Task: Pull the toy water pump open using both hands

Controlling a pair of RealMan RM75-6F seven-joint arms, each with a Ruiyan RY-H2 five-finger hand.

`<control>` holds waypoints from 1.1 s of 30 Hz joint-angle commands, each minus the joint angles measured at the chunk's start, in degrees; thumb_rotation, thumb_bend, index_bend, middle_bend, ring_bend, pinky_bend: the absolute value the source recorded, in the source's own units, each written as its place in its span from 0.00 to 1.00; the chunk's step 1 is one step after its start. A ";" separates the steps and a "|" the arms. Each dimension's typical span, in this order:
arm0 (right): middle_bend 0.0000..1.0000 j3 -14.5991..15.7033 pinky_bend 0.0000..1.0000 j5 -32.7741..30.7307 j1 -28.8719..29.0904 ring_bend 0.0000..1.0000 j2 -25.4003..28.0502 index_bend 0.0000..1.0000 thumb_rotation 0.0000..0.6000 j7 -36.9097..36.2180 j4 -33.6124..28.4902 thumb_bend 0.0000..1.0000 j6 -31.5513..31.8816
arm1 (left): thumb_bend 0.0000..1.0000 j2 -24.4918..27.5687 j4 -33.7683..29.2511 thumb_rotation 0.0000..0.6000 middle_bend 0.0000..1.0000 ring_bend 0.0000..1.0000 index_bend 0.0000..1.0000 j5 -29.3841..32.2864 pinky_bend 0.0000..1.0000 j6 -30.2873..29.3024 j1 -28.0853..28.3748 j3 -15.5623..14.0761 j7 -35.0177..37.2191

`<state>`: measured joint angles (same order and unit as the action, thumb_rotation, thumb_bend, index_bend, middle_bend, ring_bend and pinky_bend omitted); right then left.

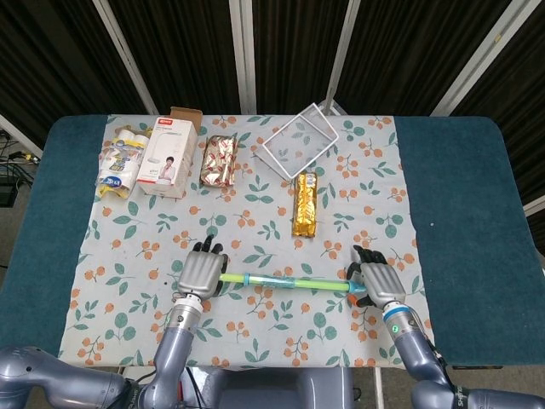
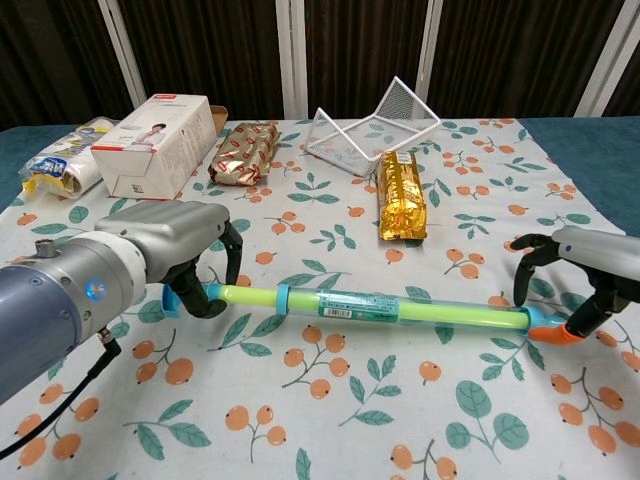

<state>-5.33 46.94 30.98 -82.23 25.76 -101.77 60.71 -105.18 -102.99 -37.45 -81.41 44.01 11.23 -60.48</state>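
Note:
The toy water pump [image 2: 370, 305] is a long green tube with a blue collar, lying left to right across the near part of the floral cloth [image 1: 255, 230]. My left hand [image 2: 150, 255] grips its blue handle end [image 2: 172, 300], fingers wrapped round it. My right hand [image 2: 590, 255] holds the other end, fingers curled over the blue cap and orange-tipped thumb against it. In the head view the pump [image 1: 289, 282] spans from the left hand [image 1: 200, 273] to the right hand [image 1: 381, 282]. The tube rests on or just above the cloth.
A gold foil package [image 1: 306, 204] lies just beyond the pump's middle. Further back stand a tipped white wire basket [image 1: 298, 141], a red-gold wrapped package [image 1: 220, 160], a white box [image 1: 166, 158] and a bag of rolls [image 1: 117, 162]. Blue table surface [image 1: 460, 204] flanks the cloth.

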 commanded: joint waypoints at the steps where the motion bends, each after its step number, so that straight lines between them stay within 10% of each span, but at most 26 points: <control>1: 0.04 -0.02 0.00 -0.25 0.09 0.00 -0.22 0.46 1.00 0.04 0.10 0.34 0.16 | 0.50 0.09 -0.13 1.00 0.22 0.06 0.59 0.09 0.18 0.00 0.01 0.04 0.06; 33: 0.06 -0.33 0.00 -2.79 1.03 0.00 -0.23 0.64 1.00 0.49 0.31 0.41 1.13 | 0.50 0.58 -1.38 1.00 0.22 0.06 0.60 0.12 0.18 -0.04 0.19 -0.81 0.87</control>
<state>-5.64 44.16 32.00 -82.47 26.26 -101.45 61.83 -104.64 -104.34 -37.30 -81.44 44.21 10.45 -59.63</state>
